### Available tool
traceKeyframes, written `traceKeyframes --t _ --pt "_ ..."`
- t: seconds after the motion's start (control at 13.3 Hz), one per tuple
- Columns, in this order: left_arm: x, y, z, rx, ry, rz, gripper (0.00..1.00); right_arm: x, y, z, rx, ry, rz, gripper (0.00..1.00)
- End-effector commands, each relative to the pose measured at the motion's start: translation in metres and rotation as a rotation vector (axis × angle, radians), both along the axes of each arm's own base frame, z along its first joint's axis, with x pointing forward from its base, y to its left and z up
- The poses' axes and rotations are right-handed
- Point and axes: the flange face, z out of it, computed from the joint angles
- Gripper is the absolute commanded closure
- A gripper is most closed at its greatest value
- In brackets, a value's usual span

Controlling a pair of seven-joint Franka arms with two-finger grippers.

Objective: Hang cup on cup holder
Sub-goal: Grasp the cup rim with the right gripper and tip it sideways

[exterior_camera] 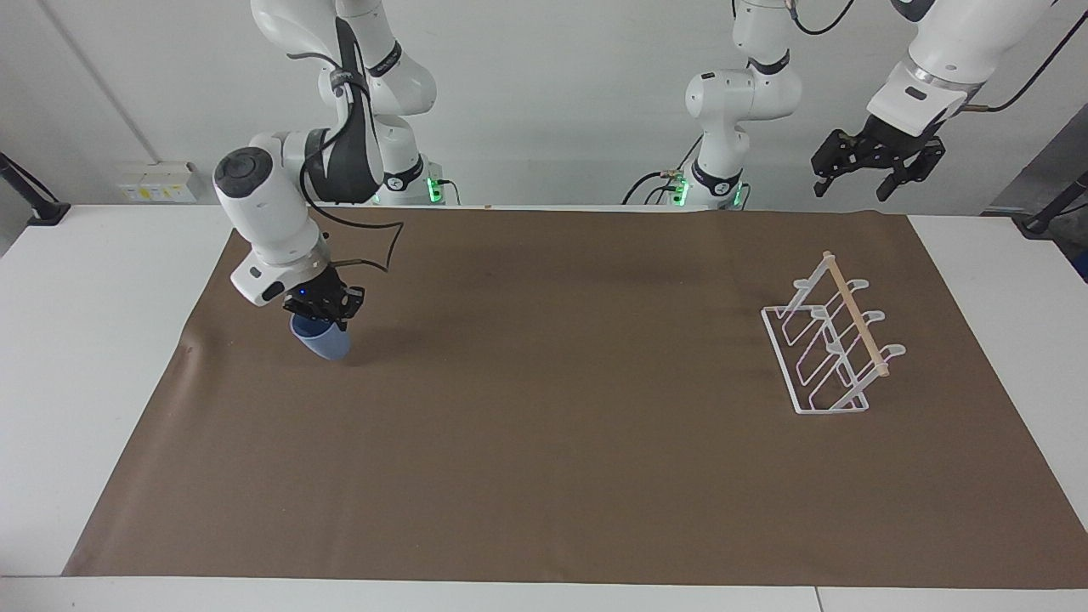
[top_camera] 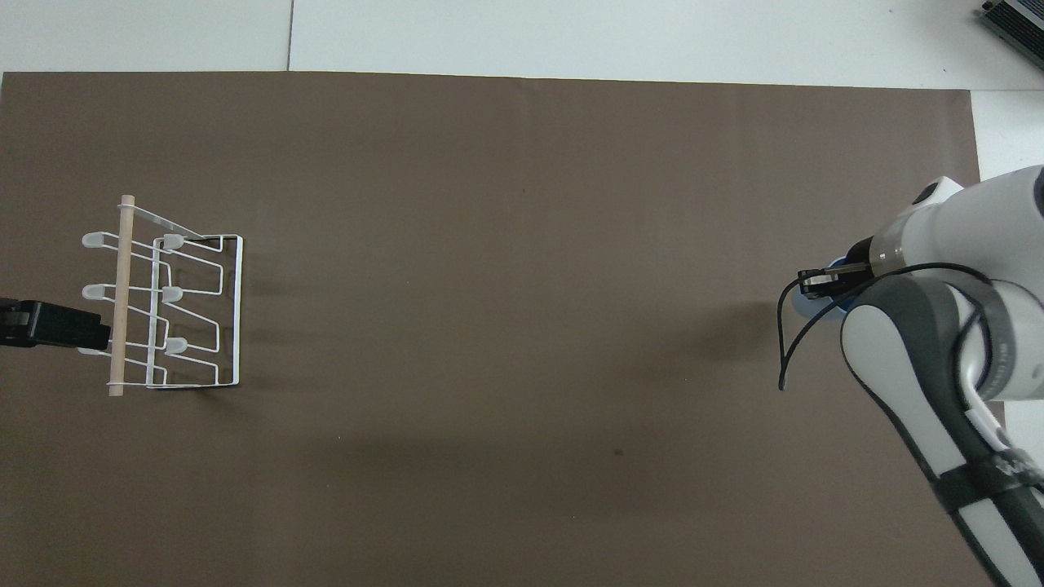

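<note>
My right gripper is shut on the rim of the light blue cup and holds it tilted, lifted just off the brown mat at the right arm's end of the table. In the overhead view only a sliver of the cup shows beside the right gripper. The white wire cup holder with its wooden dowel stands on the mat at the left arm's end, with nothing on it; it also shows in the overhead view. My left gripper waits high in the air, open, near the cup holder's end of the table.
A brown mat covers most of the white table. A loose black cable hangs from the right arm beside the cup.
</note>
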Motion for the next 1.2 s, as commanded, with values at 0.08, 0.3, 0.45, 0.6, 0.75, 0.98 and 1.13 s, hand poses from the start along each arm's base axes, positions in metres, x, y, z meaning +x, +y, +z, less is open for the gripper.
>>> traceKeyframes --t 0.08,0.3,0.45,0.6,0.75,0.98,1.13 --pt "-0.007 -0.002 0.000 0.015 -0.009 0.002 0.00 -0.011 0.015 0.133 0.012 -0.056 0.020 1.00" --pt "-0.008 -0.002 0.000 0.015 -0.010 0.004 0.00 -0.038 0.055 0.189 0.045 -0.120 0.083 1.00" --pt "-0.010 -0.001 -0.004 0.016 -0.009 0.007 0.00 -0.046 0.067 0.189 0.098 -0.102 0.084 1.00" --pt "-0.010 0.000 -0.005 0.003 -0.022 0.066 0.00 -0.051 0.065 0.181 0.133 -0.075 0.078 1.00" --pt "-0.015 0.001 -0.011 -0.047 0.038 0.141 0.00 -0.049 0.071 0.184 0.284 -0.078 0.045 1.00" --pt "-0.018 -0.002 -0.015 -0.119 0.103 0.317 0.00 -0.064 0.101 0.179 0.452 -0.051 0.046 1.00" --pt "-0.017 -0.004 -0.017 -0.172 0.153 0.525 0.00 -0.080 0.146 0.171 0.564 -0.083 0.057 1.00"
